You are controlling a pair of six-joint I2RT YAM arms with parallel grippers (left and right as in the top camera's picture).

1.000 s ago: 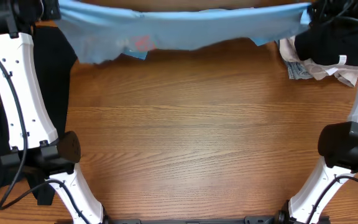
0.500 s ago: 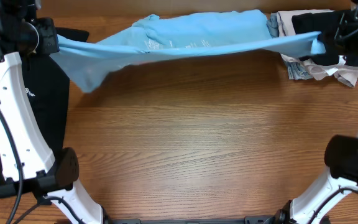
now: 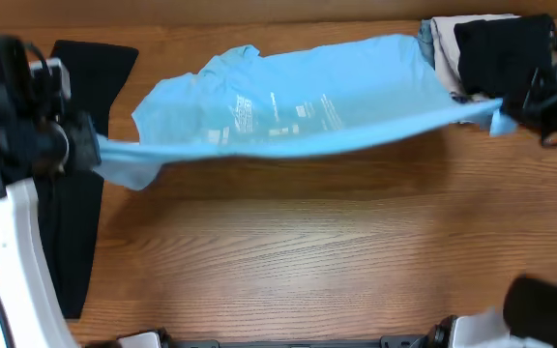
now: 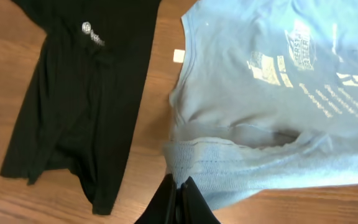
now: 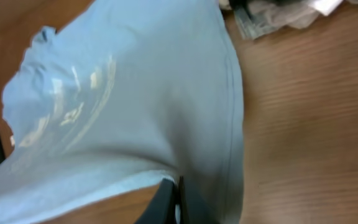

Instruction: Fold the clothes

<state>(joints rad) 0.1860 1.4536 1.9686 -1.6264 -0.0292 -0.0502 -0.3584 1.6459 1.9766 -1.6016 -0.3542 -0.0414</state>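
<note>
One light blue short-sleeved cotton T-shirt [image 3: 307, 111] hangs taut between two claws. The left gripper [image 4: 178, 199] and right gripper [image 5: 174, 200] each pinch its hemmed edge. The shirt's body lies beyond them, white lettering up. One black garment [image 4: 86, 93] lies beside the left claw, and one folded black-and-beige pile [image 3: 496, 53] sits beyond the right. Both claws have pulled nearer than half a second ago, spreading more shirt.

A: Cloth items, tally?
B: One light blue T-shirt [image 3: 307, 106]. One black garment [image 3: 100, 72] with a white logo. In the heap, one folded black piece [image 3: 501, 53] and one beige piece [image 3: 443, 43]; anything more there, cannot tell.
A: So four countable. Hardware?
B: Two: left gripper [image 4: 178, 186], right gripper [image 5: 174, 186].
A: Anything else?
B: One small pale scrap [image 4: 178, 55]. One tabletop [image 3: 307, 261].
</note>
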